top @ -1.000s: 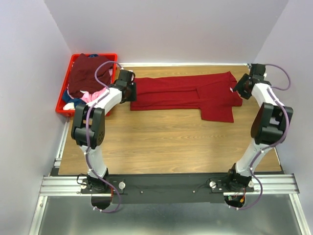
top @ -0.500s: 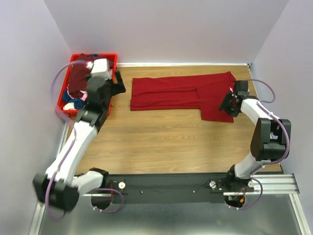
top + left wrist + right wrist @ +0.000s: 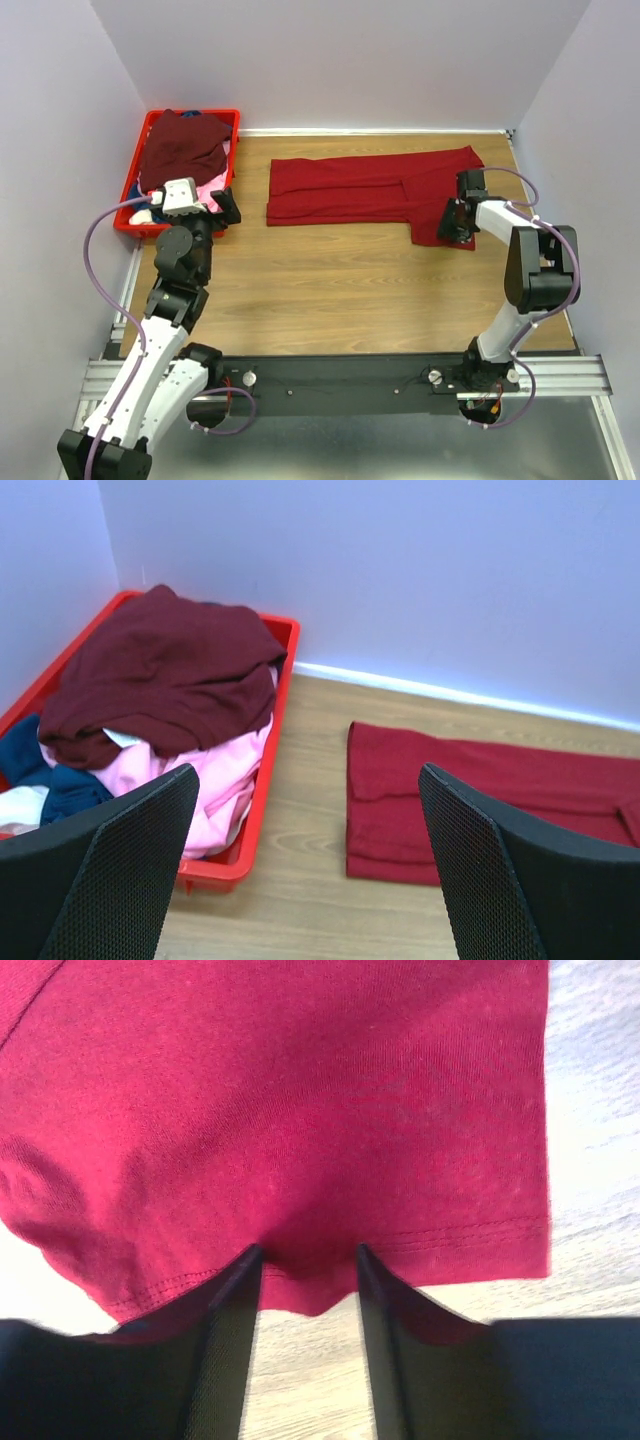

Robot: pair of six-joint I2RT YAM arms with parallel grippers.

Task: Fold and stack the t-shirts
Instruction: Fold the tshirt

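A bright red t-shirt (image 3: 370,188) lies folded into a long strip across the far half of the table. It also shows in the left wrist view (image 3: 480,780). My right gripper (image 3: 452,222) is down on its lower right hem. There the fingers (image 3: 225,1330) stand apart and press on the red cloth (image 3: 300,1090), which puckers between the tips of the right gripper (image 3: 308,1255). My left gripper (image 3: 228,207) hangs wide open and empty beside the crate, short of the shirt's left end (image 3: 308,810). Maroon (image 3: 160,670), pink (image 3: 170,770) and blue (image 3: 40,770) t-shirts lie heaped in the crate.
The red plastic crate (image 3: 128,200) stands in the far left corner against the walls, its near corner (image 3: 225,865) close to my left fingers. Bare wooden tabletop (image 3: 340,290) spreads between the shirt and the arm bases. Walls close off the left, back and right.
My left arm has pulled back from the shirt's left end up and to the left, and its jaws have opened wide. My right gripper came from the far right corner onto the shirt's lower right hem.
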